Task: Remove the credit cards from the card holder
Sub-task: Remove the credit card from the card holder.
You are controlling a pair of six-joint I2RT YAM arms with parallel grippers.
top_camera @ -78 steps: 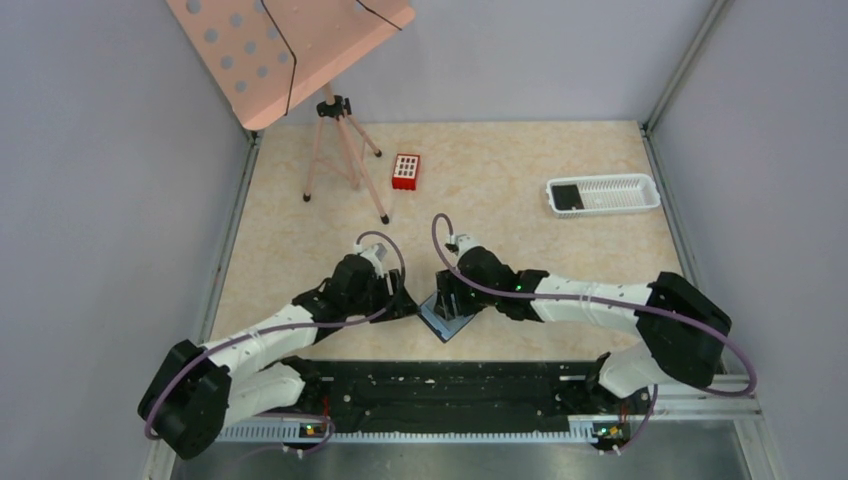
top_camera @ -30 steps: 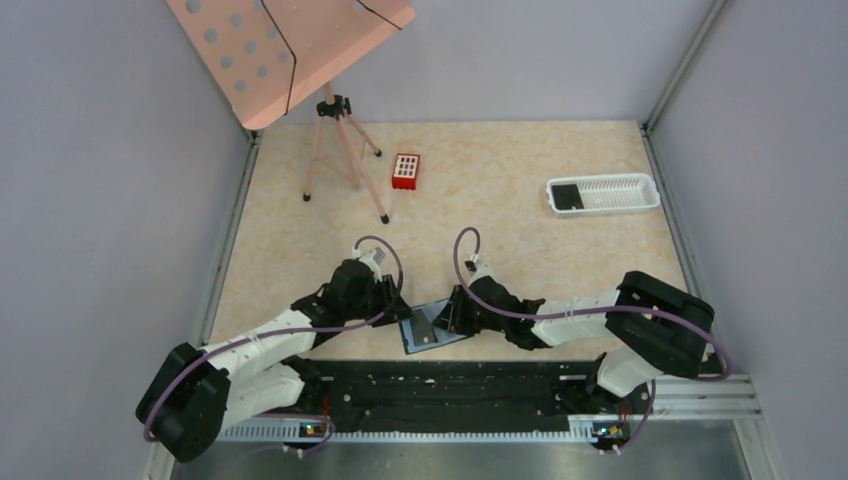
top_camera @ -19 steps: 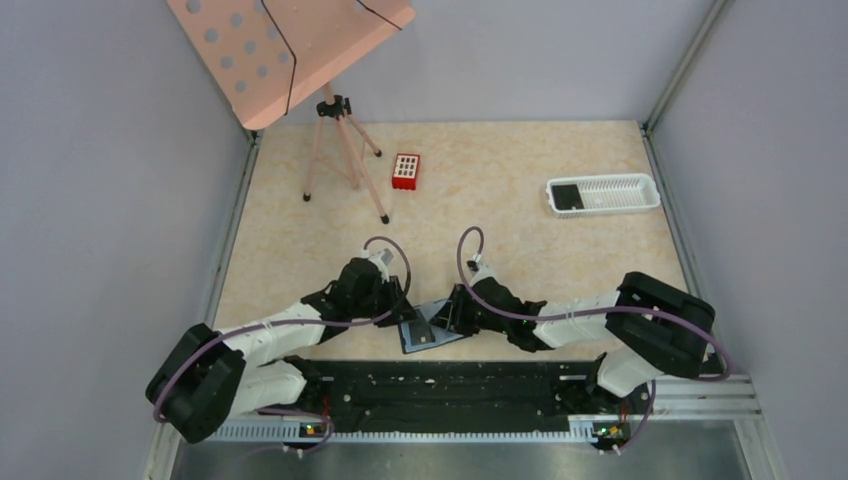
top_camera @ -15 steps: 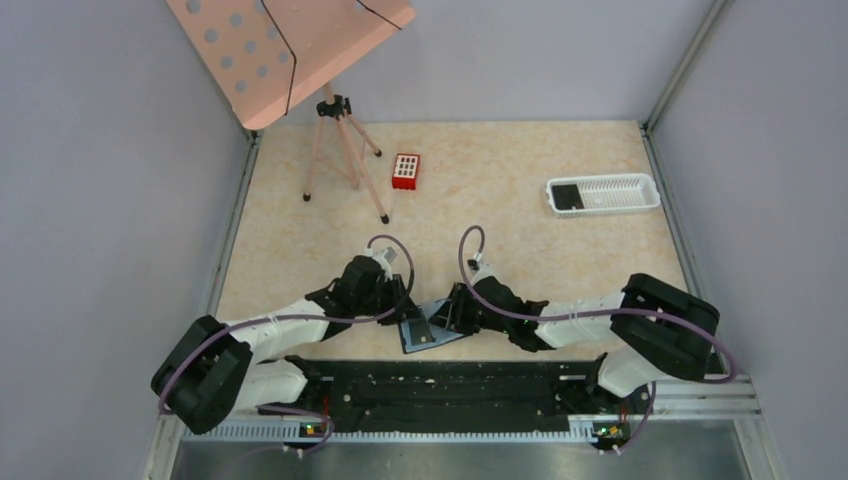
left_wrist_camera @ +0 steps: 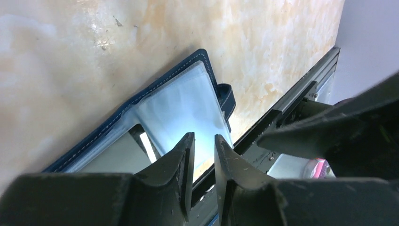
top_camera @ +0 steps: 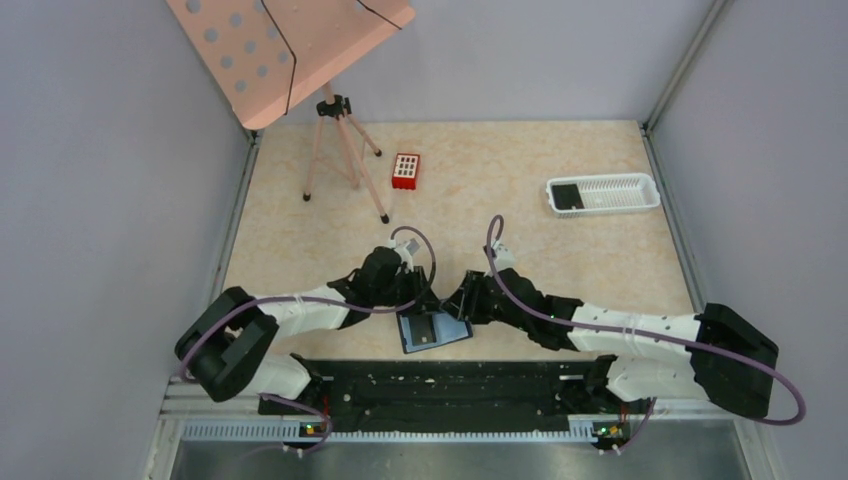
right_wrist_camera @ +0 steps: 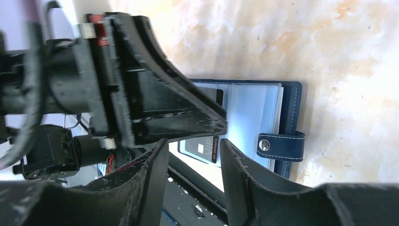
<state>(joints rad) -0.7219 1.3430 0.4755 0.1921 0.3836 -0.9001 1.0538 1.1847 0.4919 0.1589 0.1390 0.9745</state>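
The blue card holder lies open and flat at the table's front edge. It also shows in the left wrist view and in the right wrist view, with clear greyish pockets and a snap tab. A dark credit card marked VIP sits in a pocket on its left half. My left gripper hangs over the holder's far edge, its jaws a narrow gap apart and empty. My right gripper is open and empty just right of it, above the holder.
A white slotted tray with a dark flat piece in its left end stands at the back right. A red block and a pink tripod stand are at the back left. The black rail runs just below the holder.
The holder, earlier propped up at an angle between the grippers, now lies flat and open. My left gripper has moved right over it. The right gripper has risen slightly and turned.
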